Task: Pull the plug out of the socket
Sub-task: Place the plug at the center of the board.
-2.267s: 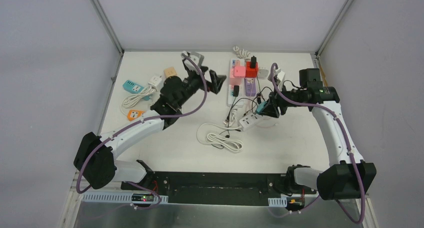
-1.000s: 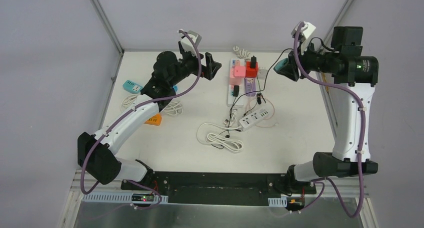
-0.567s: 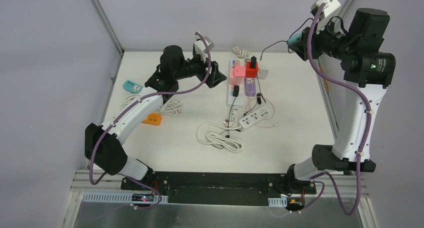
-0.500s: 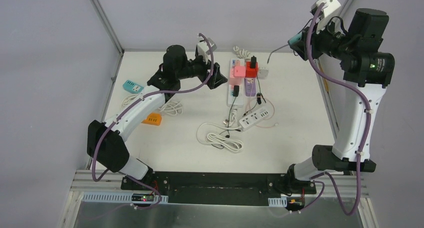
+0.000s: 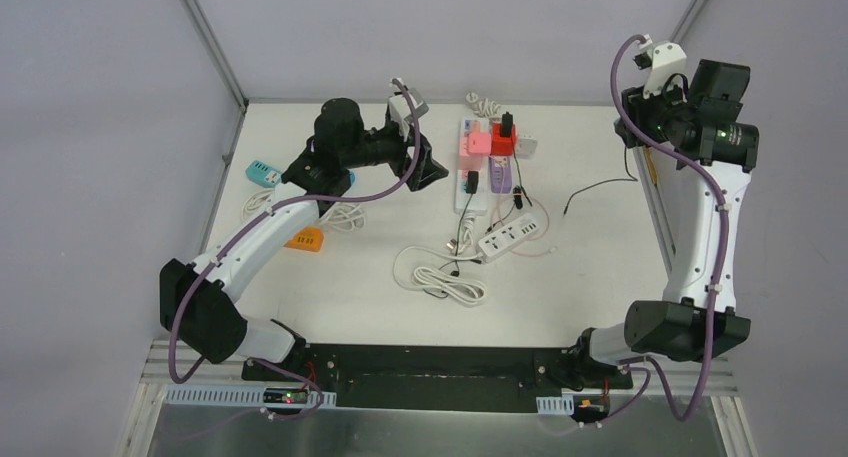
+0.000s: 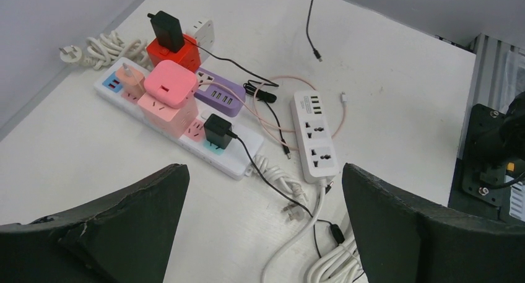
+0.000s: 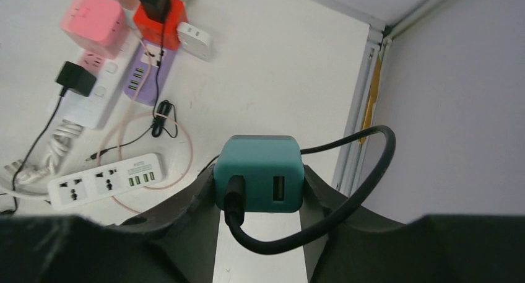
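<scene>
My right gripper point(image 7: 260, 187) is shut on a teal USB charger plug point(image 7: 260, 171), held high over the table's right edge point(image 5: 628, 112). A black cable point(image 7: 365, 171) is plugged into the charger and loops right; its free end lies on the table point(image 5: 590, 189). The small white power strip point(image 5: 505, 237) lies mid-table with empty sockets; it also shows in the right wrist view point(image 7: 105, 179). My left gripper point(image 5: 428, 165) is open and empty, hovering left of the long white power strip point(image 5: 470, 172); it also shows in the left wrist view point(image 6: 263, 171).
The long strip point(image 6: 186, 131) carries a pink cube point(image 6: 167, 91) and a black plug; a red cube point(image 6: 173, 51) with a black adapter point(image 6: 166, 28) and a purple hub point(image 6: 216, 92) sit beside it. A coiled white cord point(image 5: 440, 277) lies in front. A teal strip point(image 5: 265, 173) and an orange adapter point(image 5: 303, 240) sit left.
My right gripper lifted the teal plug up off the small white strip and carried it to the back right. The cable's free end has dropped onto the table. My left gripper turned in place beside the long strip.
</scene>
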`<state>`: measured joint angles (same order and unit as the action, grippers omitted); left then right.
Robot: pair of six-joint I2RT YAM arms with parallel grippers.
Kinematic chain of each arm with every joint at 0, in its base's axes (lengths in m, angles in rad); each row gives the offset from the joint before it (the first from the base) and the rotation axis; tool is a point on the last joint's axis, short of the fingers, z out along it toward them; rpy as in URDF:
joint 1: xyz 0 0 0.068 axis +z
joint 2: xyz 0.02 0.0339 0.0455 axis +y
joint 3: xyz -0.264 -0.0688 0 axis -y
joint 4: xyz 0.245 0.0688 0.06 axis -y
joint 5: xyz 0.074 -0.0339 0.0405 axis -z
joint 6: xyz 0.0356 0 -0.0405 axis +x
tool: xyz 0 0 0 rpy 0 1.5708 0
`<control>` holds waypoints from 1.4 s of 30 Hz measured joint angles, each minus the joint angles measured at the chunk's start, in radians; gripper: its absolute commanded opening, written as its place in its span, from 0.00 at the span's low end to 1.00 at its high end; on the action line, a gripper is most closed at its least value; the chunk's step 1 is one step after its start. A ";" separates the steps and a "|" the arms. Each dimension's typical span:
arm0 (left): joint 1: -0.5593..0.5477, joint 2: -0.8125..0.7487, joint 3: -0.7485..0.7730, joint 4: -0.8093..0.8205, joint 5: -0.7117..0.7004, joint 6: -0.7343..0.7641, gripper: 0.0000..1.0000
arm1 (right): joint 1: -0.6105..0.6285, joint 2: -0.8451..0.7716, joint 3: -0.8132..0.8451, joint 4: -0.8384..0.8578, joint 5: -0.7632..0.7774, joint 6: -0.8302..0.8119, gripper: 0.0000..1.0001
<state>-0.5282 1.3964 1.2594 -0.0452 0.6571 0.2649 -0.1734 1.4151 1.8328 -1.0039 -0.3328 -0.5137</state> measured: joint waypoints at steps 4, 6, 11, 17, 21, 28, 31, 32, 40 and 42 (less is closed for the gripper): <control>0.000 -0.012 -0.002 0.003 0.001 0.012 0.99 | -0.045 0.028 -0.072 0.066 0.012 0.010 0.00; 0.000 -0.012 -0.003 0.005 0.001 0.013 0.99 | -0.048 0.063 -0.077 0.104 0.008 0.024 0.00; 0.000 -0.012 -0.011 0.006 0.002 0.013 0.99 | -0.046 0.185 -0.084 0.193 -0.026 0.079 0.00; 0.000 -0.012 -0.013 0.006 0.007 0.017 0.99 | -0.037 0.458 -0.081 0.217 -0.031 0.144 0.00; 0.000 -0.013 -0.013 0.004 0.008 0.030 0.99 | -0.024 0.626 -0.080 0.205 -0.010 0.171 0.02; 0.000 -0.023 -0.013 -0.037 0.037 0.066 0.99 | -0.002 0.740 -0.055 0.158 0.022 0.189 0.16; 0.000 -0.024 -0.013 -0.053 0.053 0.073 0.99 | -0.001 0.766 -0.010 0.157 0.027 0.195 0.30; 0.000 -0.024 -0.013 -0.056 0.056 0.077 0.99 | -0.001 0.775 0.004 0.157 0.030 0.196 0.35; 0.000 -0.043 -0.016 -0.092 0.082 0.110 0.99 | -0.001 0.805 0.035 0.143 0.057 0.197 0.69; 0.000 -0.049 -0.016 -0.096 0.088 0.118 0.99 | -0.001 0.805 0.035 0.139 0.062 0.196 0.74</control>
<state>-0.5282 1.3476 1.2438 -0.1413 0.7448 0.3828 -0.1745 2.2196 1.8683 -0.8646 -0.2707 -0.3172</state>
